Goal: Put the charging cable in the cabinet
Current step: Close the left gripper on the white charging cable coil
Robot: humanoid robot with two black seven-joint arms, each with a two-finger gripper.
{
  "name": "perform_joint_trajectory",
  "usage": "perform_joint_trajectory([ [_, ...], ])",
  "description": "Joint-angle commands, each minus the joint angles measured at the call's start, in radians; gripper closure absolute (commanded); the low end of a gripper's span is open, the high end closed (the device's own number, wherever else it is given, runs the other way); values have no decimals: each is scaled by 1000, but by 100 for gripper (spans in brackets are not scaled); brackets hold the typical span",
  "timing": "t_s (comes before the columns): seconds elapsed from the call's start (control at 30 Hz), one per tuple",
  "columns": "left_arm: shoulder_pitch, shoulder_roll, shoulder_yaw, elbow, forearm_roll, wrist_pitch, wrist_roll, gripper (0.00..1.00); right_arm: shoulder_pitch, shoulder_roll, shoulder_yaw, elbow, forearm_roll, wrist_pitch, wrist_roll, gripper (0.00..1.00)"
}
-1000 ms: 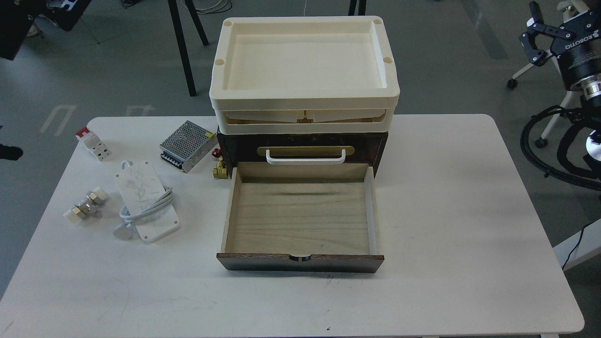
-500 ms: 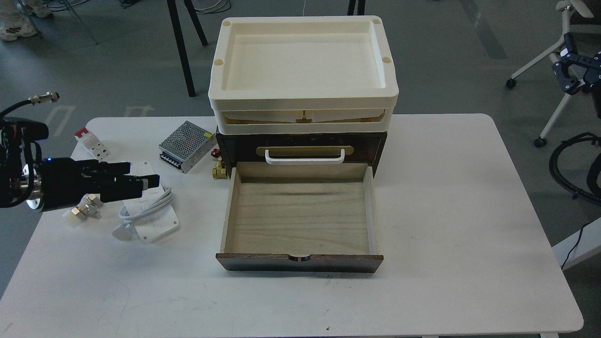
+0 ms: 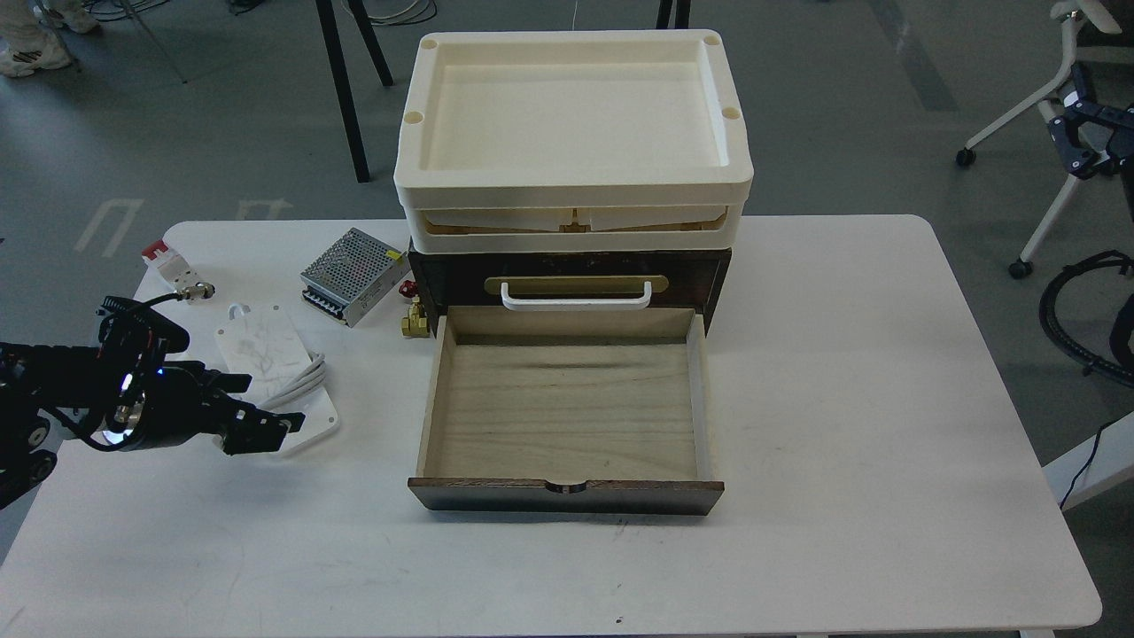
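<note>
White and flat, the charging cable lies on the table, left of the cabinet, whose pale drawer stands pulled out. Our left gripper sits over the cable's near end; its jaws are wide open. Our right gripper hangs off the table's far right, jaws apart.

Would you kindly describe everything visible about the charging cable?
The charging cable is a flat white rounded-rectangle block, plastic by its look, faintly scratched on top, with small corner holes and a loop at its far end. It lies flat on the table, left of the cabinet's open drawer. A bundled white cord crosses its near part. The left claw covers its near left corner; whether they touch cannot be told.
</note>
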Motion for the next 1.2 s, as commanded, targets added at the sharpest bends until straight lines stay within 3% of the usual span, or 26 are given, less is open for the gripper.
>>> perform_joint_trajectory([
  [0.0,-11,-49,14,94,12,5,2,1,-3,0,0,0,0,0,0,0],
  [0.23,-14,-83,16,147,35,16,-5,1,-9,0,0,0,0,0,0,0],
  [0.37,-12,-90,16,147,34,33,-35,5,-11,0,0,0,0,0,0,0],
  [0.5,-17,-109,16,150,35,63,-35,27,-18,0,0,0,0,0,0,0],
  [0.63,-18,-129,16,190,43,77,-30,37,-23,0,0,-3,0,0,0,0],
  [0.9,-14,-129,22,213,51,109,-13,47,-26,0,1,-7,1,0,0,0],
  [0.97,-18,-129,42,213,51,123,-13,58,-26,0,1,-7,0,0,0,0],
  [1.0,-18,-129,47,213,51,128,-13,74,-26,0,1,-7,1,0,0,0],
  [1.03,-20,-129,51,213,51,134,-12,100,-26,0,1,-7,1,0,0,0],
  [1.17,-20,-130,51,211,46,178,-12,100,-38,0,3,-7,1,0,0,0],
])
